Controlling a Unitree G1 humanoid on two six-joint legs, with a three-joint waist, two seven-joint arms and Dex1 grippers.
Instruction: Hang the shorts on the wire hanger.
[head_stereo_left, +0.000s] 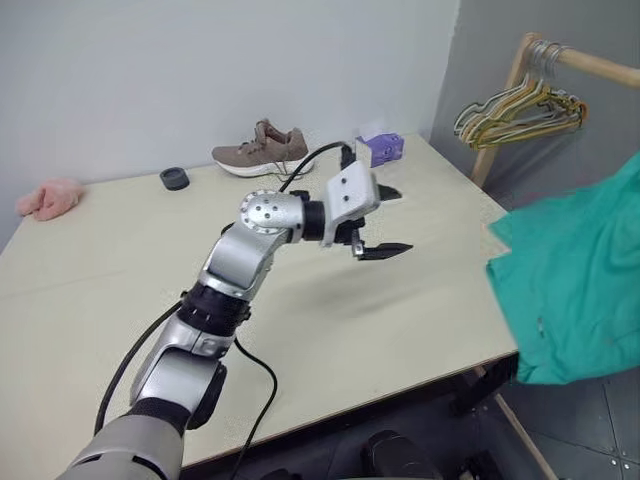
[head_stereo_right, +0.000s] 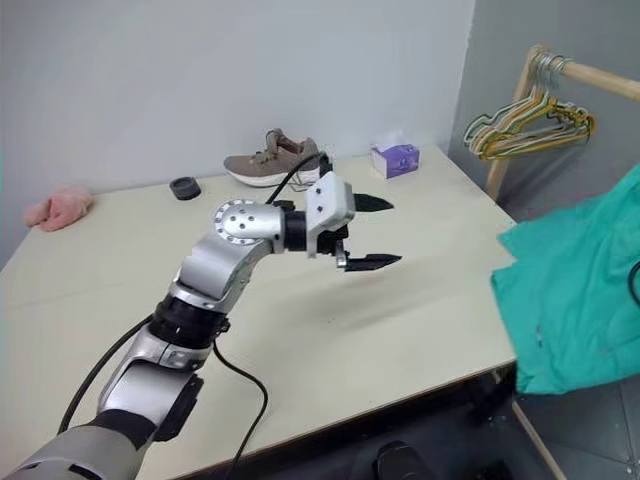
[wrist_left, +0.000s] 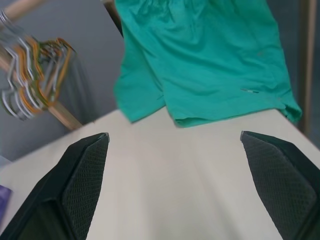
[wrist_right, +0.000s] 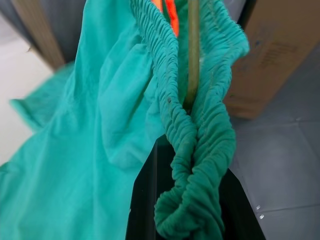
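Gathered teal shorts (wrist_right: 195, 145) bunch around wire hanger (wrist_right: 193, 55).

I can read no text, label, brand, number or sign in any of my views. The purple box (head_stereo_right: 395, 159) at the back of the surface (head_stereo_right: 300, 330) has a pattern on its side, too small for me to make out as words. The cardboard box (wrist_right: 280, 55) in my right wrist view carries faint dark marks I cannot read. The shoe (head_stereo_left: 260, 150) shows me no legible logo. The shorts (head_stereo_left: 580, 290) have a small pale mark on the fabric, with no lettering I can tell.
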